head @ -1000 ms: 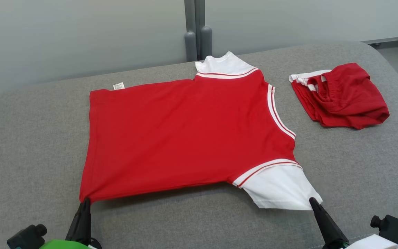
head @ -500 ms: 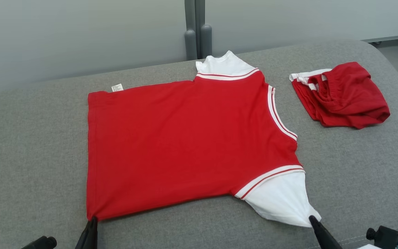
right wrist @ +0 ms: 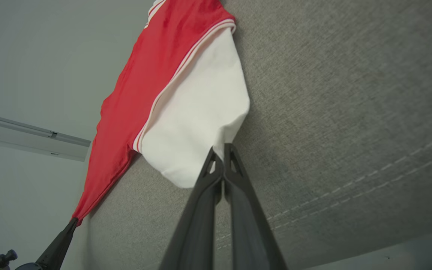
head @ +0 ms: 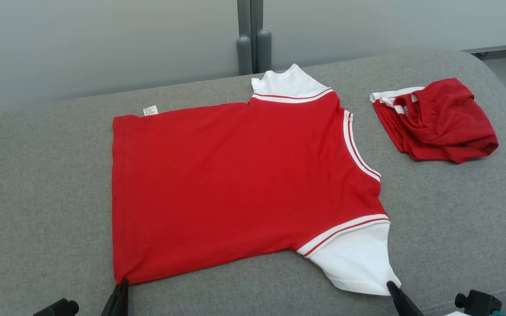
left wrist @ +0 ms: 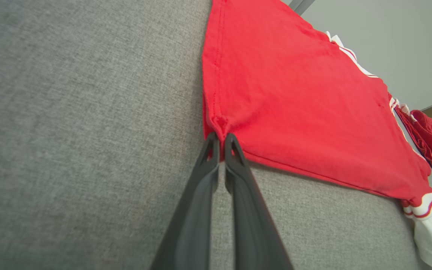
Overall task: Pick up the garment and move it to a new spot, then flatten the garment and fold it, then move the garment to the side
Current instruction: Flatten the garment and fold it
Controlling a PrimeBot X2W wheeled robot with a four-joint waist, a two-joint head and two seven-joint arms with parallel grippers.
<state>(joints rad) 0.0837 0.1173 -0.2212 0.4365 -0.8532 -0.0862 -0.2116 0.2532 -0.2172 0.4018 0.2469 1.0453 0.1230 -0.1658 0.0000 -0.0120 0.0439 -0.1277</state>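
A red T-shirt with white sleeves, the garment (head: 235,184), lies spread flat on the grey cushion (head: 37,184). My left gripper (head: 122,283) is shut on its near left hem corner; the left wrist view shows the red cloth (left wrist: 294,97) bunched between the closed fingertips of this gripper (left wrist: 220,138). My right gripper (head: 390,286) is shut on the tip of the near white sleeve (head: 358,259). In the right wrist view the white sleeve (right wrist: 197,123) is pinched at the tips of that gripper (right wrist: 221,152), and the left gripper's fingers (right wrist: 60,240) show at the lower left.
A second red garment (head: 437,120), crumpled, with white trim, lies at the cushion's far right. A grey partition wall with a post (head: 253,39) stands behind. The cushion's front seam (right wrist: 351,191) runs close to my right gripper.
Both grippers have drawn the near edge of the shirt toward me, and the shirt now lies stretched flatter. The head view has shifted slightly.
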